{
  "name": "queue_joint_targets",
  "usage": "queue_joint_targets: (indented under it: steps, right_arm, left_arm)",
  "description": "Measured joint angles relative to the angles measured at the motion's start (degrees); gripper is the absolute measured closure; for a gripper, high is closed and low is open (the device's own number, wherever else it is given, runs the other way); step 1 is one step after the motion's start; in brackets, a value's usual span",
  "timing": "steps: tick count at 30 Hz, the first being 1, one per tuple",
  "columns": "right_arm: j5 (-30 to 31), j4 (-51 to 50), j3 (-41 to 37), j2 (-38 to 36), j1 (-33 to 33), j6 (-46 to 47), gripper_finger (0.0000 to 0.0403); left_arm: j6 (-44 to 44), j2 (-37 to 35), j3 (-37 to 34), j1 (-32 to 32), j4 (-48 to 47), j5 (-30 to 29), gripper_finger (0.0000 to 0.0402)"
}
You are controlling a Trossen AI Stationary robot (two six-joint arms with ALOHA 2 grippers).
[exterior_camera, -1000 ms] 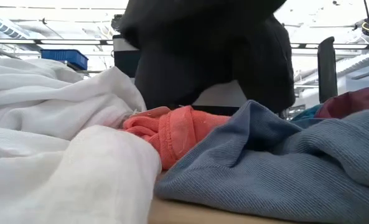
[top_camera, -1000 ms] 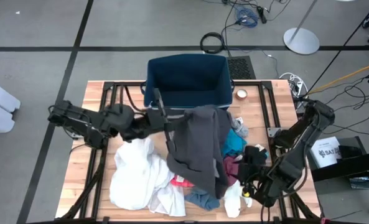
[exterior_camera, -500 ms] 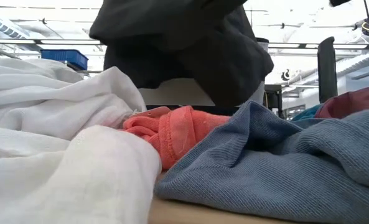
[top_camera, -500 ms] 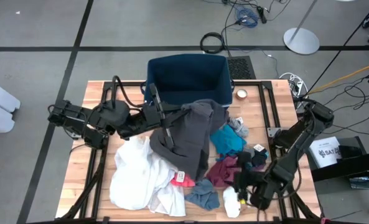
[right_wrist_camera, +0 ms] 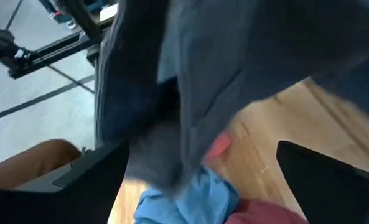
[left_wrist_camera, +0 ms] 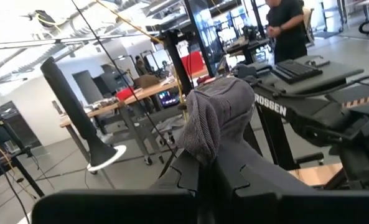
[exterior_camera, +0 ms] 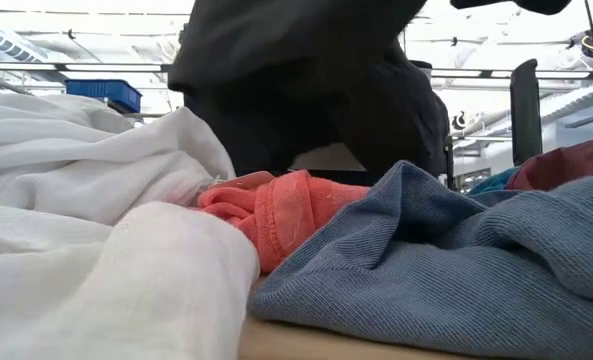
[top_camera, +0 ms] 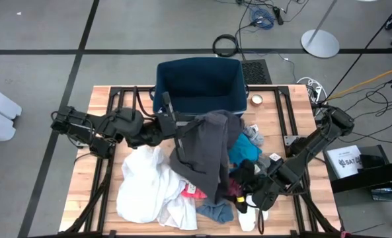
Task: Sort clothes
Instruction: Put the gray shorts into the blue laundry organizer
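My left gripper (top_camera: pixel 178 125) is shut on a large dark grey garment (top_camera: pixel 205 155), held up in front of the navy bin (top_camera: pixel 199 86). The garment hangs over the pile and also shows in the low view (exterior_camera: pixel 306 90). My right gripper (top_camera: pixel 245 175) is open beside the garment's lower right edge. In the right wrist view its fingers (right_wrist_camera: pixel 97 180) stand wide apart with the grey cloth (right_wrist_camera: pixel 190 81) just ahead. A white garment (top_camera: pixel 146 185), a coral piece (exterior_camera: pixel 276 215), a blue-grey piece (exterior_camera: pixel 446 260), a teal piece (top_camera: pixel 248 149), a maroon piece (top_camera: pixel 235 186) and a white sock (top_camera: pixel 246 215) lie on the table. My left gripper pinches a bunched fold of the dark grey garment (left_wrist_camera: pixel 214 121) between its two fingers, several layers gathered together. The fingers come about level from the table's left. The garment hangs below the hold, and its lower part drapes onto the clothes pile.
The navy bin stands at the table's far edge, open at the top. A small tape roll (top_camera: pixel 256 100) lies right of it. Black frame rails (top_camera: pixel 106 172) run along both sides of the table. The wooden top shows bare at the near left (top_camera: pixel 83 198).
My right gripper has moved level a little toward the table's left, to the hanging garment's lower edge. My left gripper has held the grey garment in place. The garment hangs narrower and more bunched than before.
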Motion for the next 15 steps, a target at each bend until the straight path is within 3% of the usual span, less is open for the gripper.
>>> queue_joint_targets:
  steps: [15]
  right_arm:
    - [3.4,6.1,0.0,0.0,-0.2,-4.5,0.0011]
  left_arm:
    - [0.0,0.0,0.0,0.3,-0.8,0.0,0.0387]
